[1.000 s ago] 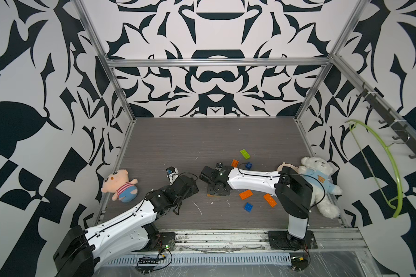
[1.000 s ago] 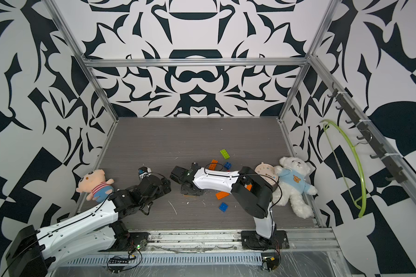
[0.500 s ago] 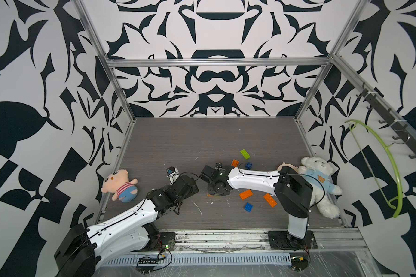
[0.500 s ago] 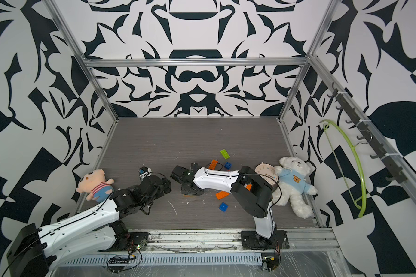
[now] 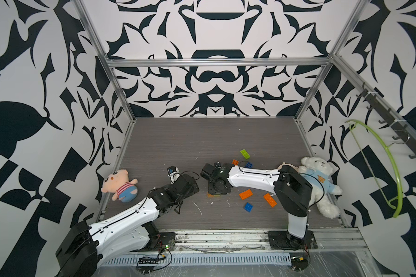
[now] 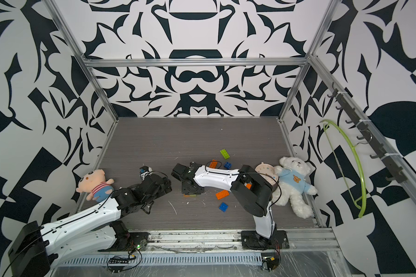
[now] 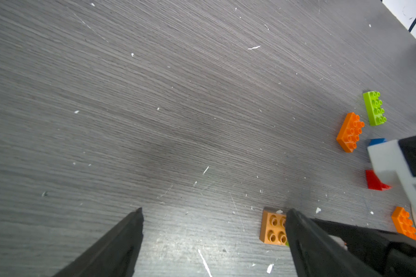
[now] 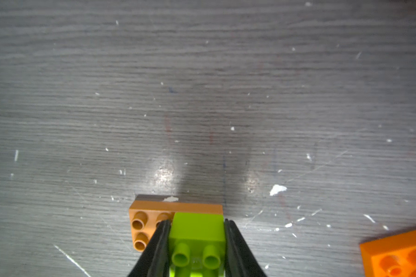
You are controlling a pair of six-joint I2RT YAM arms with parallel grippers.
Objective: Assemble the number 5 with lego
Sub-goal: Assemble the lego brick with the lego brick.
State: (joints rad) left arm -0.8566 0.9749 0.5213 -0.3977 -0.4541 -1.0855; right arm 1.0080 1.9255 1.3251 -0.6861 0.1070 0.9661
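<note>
My right gripper (image 8: 197,223) points down at the table, shut on a lime green lego brick (image 8: 197,230). That brick rests on a tan-orange brick (image 8: 142,223) lying on the table. In both top views the arm hides the green brick and only the tan brick's edge (image 5: 213,195) (image 6: 189,195) shows under the right gripper (image 5: 217,190). My left gripper (image 7: 214,212) hovers open over bare table, with the tan brick (image 7: 273,227) just beside one fingertip (image 7: 296,223). Loose lego lies beyond: lime green (image 5: 245,154), orange (image 5: 246,193) and blue (image 5: 248,207) bricks, plus a red one (image 7: 375,181).
A pink plush pig (image 5: 119,185) lies at the table's left edge. A white teddy bear (image 5: 320,184) lies at the right edge, with a round pale object (image 6: 265,171) beside it. A green hanger (image 5: 392,165) hangs on the right wall. More orange bricks (image 5: 270,199) (image 5: 235,162) lie near the right arm.
</note>
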